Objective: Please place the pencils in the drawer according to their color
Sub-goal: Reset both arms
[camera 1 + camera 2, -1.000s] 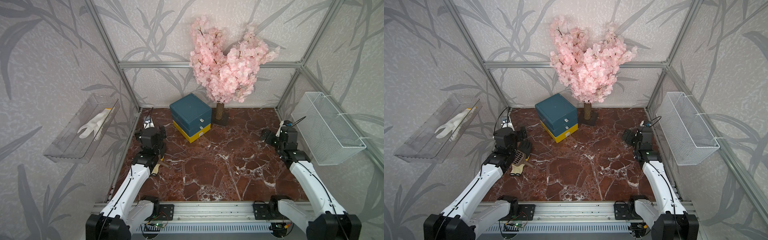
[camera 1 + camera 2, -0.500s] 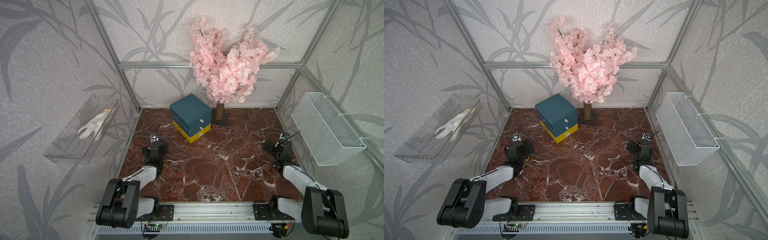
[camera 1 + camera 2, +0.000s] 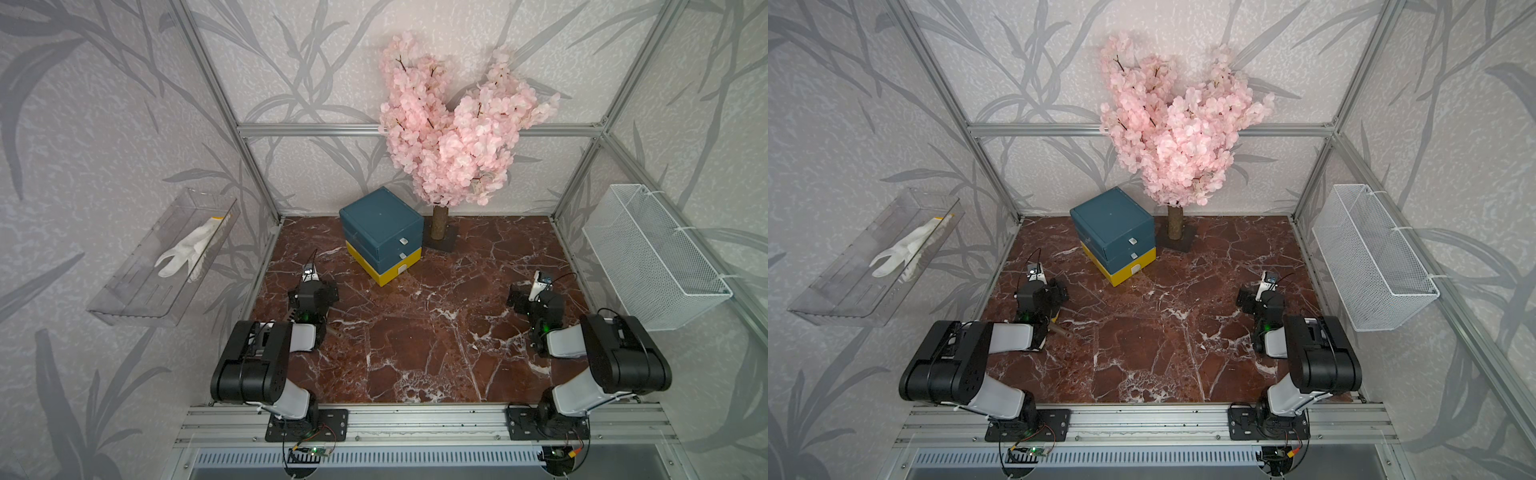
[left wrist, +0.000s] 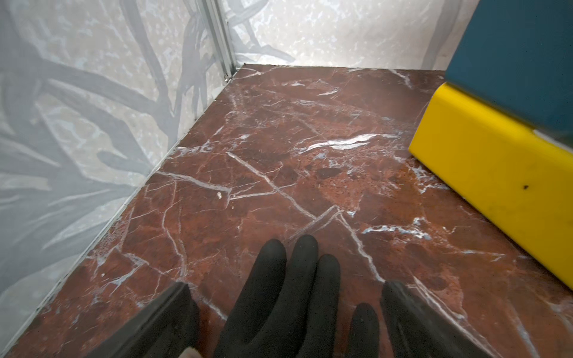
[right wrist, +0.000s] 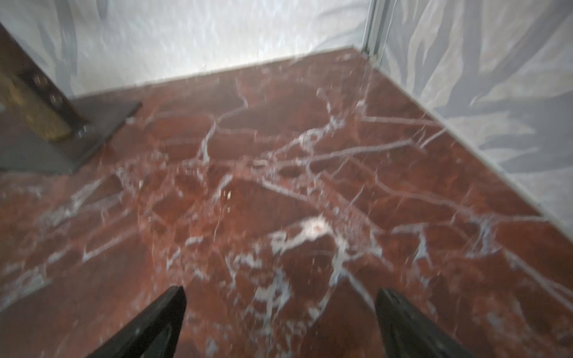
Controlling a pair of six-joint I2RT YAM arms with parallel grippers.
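The teal drawer [image 3: 382, 232] [image 3: 1113, 232] with its yellow bottom drawer [image 4: 496, 173] stands at the back middle of the marble table, all drawers shut. The pencils are out of view. In both top views my arms are folded low near the front rail. My left gripper [image 3: 318, 291] [image 3: 1050, 293] [image 4: 285, 288] sits left of the drawer with its jaws wide apart. The fingers of a black glove [image 4: 297, 279] lie between them, touching neither. My right gripper [image 3: 519, 297] [image 3: 1246, 299] [image 5: 279, 297] is open over bare marble, holding nothing.
A pink blossom tree [image 3: 449, 137] on a dark base [image 3: 440, 243] [image 5: 62, 139] stands right of the drawer. A white wire basket [image 3: 652, 257] hangs on the right wall. A clear shelf [image 3: 137, 291] on the left wall holds a white glove. A brown object [image 3: 1061, 330] pokes out under the left arm.
Both arms have folded down and back from a stretched-out pose, and their elbows now sit near the front rail. Both grippers have come lower towards the table. The right jaws stay wide.
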